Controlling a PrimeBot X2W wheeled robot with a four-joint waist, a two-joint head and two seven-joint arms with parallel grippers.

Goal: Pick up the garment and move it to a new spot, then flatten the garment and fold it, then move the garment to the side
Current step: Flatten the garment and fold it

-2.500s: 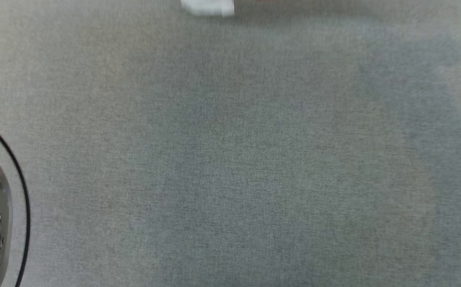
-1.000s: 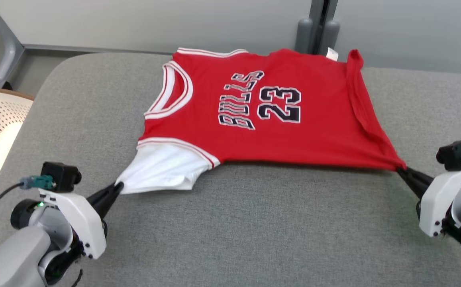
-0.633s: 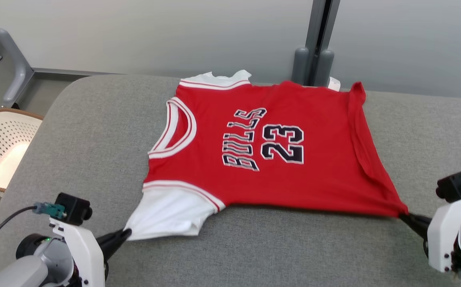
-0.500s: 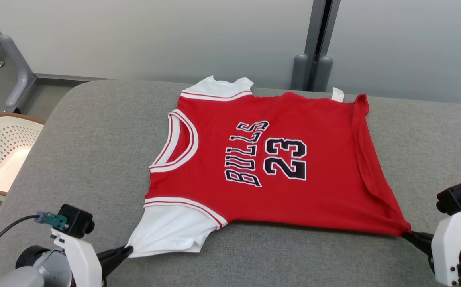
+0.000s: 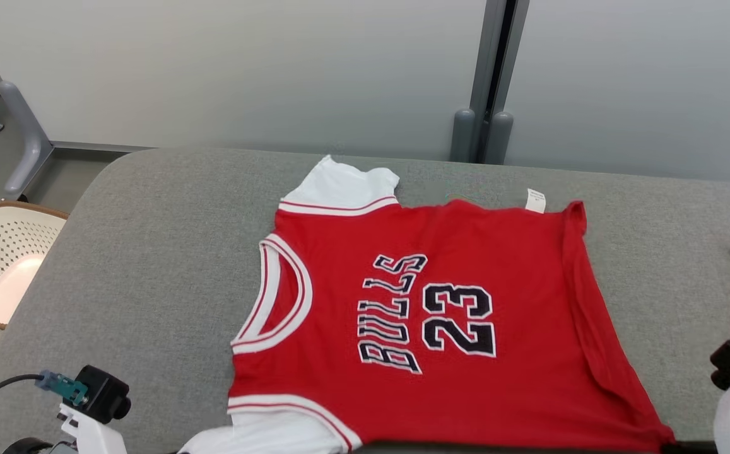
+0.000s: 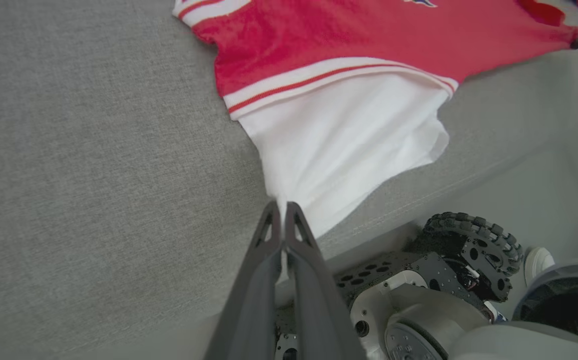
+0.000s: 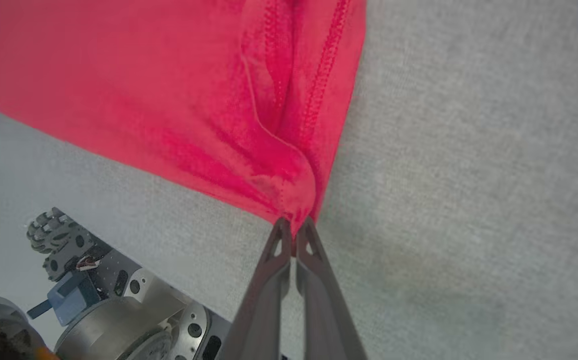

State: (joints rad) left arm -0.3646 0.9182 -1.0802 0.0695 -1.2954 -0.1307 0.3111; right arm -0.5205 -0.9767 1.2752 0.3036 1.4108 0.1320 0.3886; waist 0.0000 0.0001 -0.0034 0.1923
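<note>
Because your left fingers (image 6: 264, 270) and right fingers (image 7: 313, 285) clamp two corners of the red-and-white basketball jersey (image 5: 465, 252), it lies taut.

Bright, even, diffuse light with soft shadows; head view sharp, wrist views slightly soft (wide-angle bending at edges)
</note>
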